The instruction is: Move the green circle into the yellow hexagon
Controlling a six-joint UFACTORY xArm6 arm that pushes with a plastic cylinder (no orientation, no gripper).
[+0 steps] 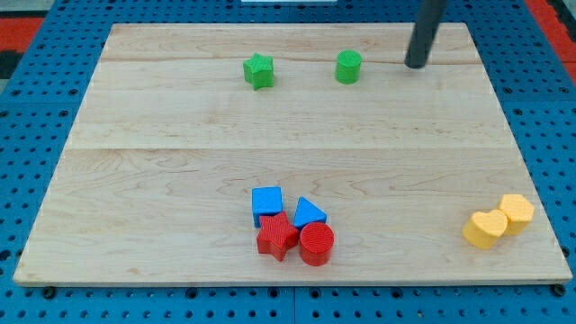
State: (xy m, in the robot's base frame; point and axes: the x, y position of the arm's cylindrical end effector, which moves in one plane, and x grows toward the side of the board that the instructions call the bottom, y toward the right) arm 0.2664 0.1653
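Observation:
The green circle [348, 67] stands near the view's top, right of centre. The yellow hexagon [517, 212] sits at the view's bottom right, touching a yellow heart [485, 229] on its left. My tip [415, 65] rests on the board to the right of the green circle, a short gap away, at about the same height in the view. The rod rises up out of the view's top.
A green star [258, 70] lies left of the green circle. Near the bottom centre sits a cluster: a blue square [266, 203], a blue triangle [308, 214], a red star [277, 237] and a red circle [316, 243]. The wooden board [180, 162] ends at a blue pegboard.

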